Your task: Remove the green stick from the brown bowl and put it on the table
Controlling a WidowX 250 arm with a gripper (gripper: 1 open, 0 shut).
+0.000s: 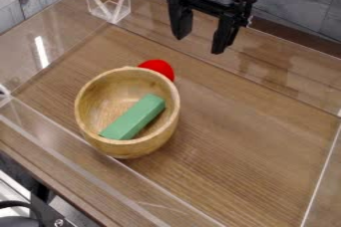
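A flat rectangular green stick (pixel 135 118) is seen inside a round, grainy tan wooden bowl (pixel 96 89) — below-left of the black gripper (pixel 200 33), whose jaws are spread wide — nothing is held.

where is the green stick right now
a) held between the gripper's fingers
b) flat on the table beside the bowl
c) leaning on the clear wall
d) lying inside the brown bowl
d: the green stick lies slanted inside the brown bowl, while the gripper hangs open and empty above the table, well clear of the bowl.
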